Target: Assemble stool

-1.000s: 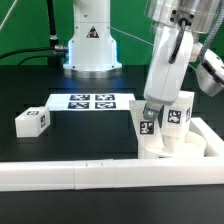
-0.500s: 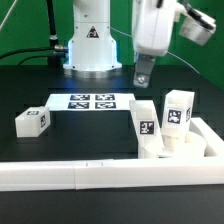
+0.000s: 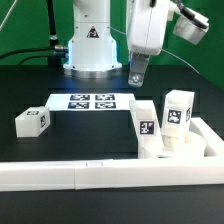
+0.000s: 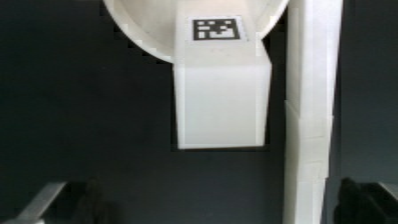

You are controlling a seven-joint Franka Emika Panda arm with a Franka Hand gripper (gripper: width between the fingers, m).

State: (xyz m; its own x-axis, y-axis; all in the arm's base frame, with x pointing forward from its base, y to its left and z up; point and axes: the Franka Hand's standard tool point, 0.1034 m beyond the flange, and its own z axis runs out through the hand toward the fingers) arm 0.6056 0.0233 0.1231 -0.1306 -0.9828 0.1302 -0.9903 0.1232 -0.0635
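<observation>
The round white seat (image 3: 172, 150) lies at the exterior view's right, against the rail corner. Two white tagged legs stand upright on it, one nearer the middle (image 3: 146, 122) and one further right (image 3: 178, 108). A third leg (image 3: 32, 121) lies loose on the black table at the left. My gripper (image 3: 137, 77) hangs open and empty, well above and behind the legs, touching nothing. In the wrist view the seat (image 4: 160, 25) and one leg (image 4: 222, 100) show far from my gripper (image 4: 210, 205), whose dark fingertips (image 4: 45, 205) stand wide apart.
The marker board (image 3: 92, 102) lies flat at the table's middle. The long white border rail (image 3: 70, 175) runs along the front and turns up the right side (image 3: 212, 135); it also shows in the wrist view (image 4: 311, 120). The robot base (image 3: 90, 45) stands behind.
My gripper has let go of the nearer leg on the seat, risen and drifted to the exterior view's left. The leg stays standing.
</observation>
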